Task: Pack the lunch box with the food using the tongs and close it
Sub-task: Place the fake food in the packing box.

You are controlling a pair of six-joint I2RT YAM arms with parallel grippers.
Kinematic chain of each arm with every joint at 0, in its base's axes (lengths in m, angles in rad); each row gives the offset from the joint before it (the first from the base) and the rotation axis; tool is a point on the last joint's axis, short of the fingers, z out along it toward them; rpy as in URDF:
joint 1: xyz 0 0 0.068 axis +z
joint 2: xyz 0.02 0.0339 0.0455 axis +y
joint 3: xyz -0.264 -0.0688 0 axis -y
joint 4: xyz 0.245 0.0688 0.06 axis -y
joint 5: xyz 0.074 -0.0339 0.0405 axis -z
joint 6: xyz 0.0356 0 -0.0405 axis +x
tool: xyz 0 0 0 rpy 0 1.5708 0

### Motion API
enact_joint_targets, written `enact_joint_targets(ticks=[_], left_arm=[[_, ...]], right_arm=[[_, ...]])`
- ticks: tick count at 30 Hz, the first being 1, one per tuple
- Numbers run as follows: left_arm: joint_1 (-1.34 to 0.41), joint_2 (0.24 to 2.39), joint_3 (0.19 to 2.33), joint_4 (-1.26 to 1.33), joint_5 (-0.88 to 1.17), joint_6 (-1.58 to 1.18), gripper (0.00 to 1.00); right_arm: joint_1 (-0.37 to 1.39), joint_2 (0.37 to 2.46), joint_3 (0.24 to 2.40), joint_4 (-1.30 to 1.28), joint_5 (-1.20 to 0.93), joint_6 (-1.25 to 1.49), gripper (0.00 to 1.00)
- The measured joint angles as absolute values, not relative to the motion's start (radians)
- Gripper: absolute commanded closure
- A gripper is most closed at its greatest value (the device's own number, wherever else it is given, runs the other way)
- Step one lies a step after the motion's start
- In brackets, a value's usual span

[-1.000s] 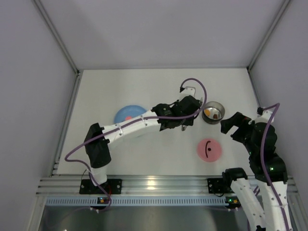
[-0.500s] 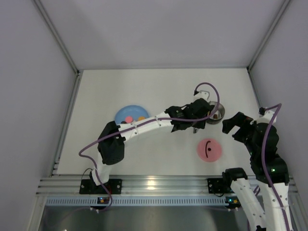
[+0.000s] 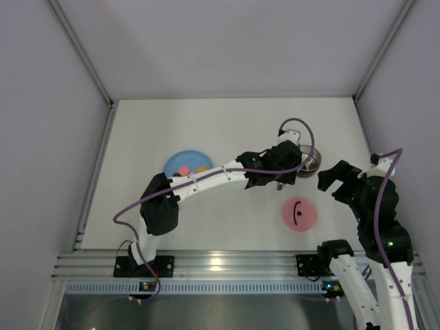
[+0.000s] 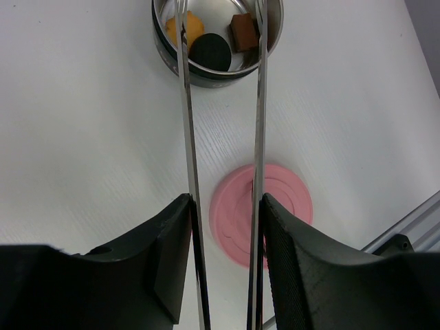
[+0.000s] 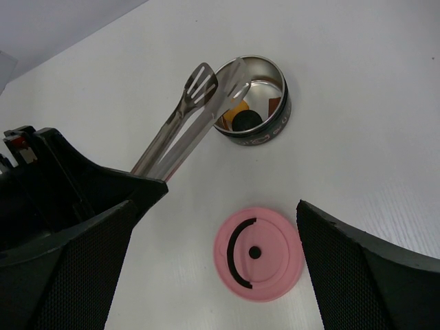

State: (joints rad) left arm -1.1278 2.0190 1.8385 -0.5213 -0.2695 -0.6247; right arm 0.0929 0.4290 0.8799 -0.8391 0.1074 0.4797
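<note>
One white surface (image 3: 227,130) sitting inside pale grey walls (image 3: 227,48). Left gripper (image 4: 225,203): jaws clasping tongs (image 4: 187,137) by both arms, tips reaching over lunch box (image 4: 213,79). Right gripper (image 5: 217,206): jaws spread wide, hovering to the right of pink lid (image 5: 258,253), which is lying flat near box. Box holding orange piece (image 4: 172,31), dark disc (image 4: 210,49), brown piece (image 4: 242,32). Blue plate (image 3: 175,161) carrying pink bit (image 3: 183,169), orange bit (image 3: 201,168).

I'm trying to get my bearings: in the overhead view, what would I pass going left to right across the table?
Light-blue plate → left tool gripping the tongs → steel lunch box → right tool. The pink lid lies nearer than the lunch box, so it is omitted.
</note>
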Motion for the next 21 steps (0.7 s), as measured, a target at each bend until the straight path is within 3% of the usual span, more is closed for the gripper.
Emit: enact_joint_targets(ticks=[11, 21], left_arm=[[-1.128, 1.992, 1.81, -0.508, -0.292, -0.617, 0.53], [-1.128, 1.702, 1.625, -0.56, -0.447, -0.643, 0.52]], right_arm=[[0.093, 0.425, 0.879, -0.839, 0.107, 0.48, 0.01], [0.093, 0.423, 0.871, -0.836, 0.103, 0.48, 0.01]])
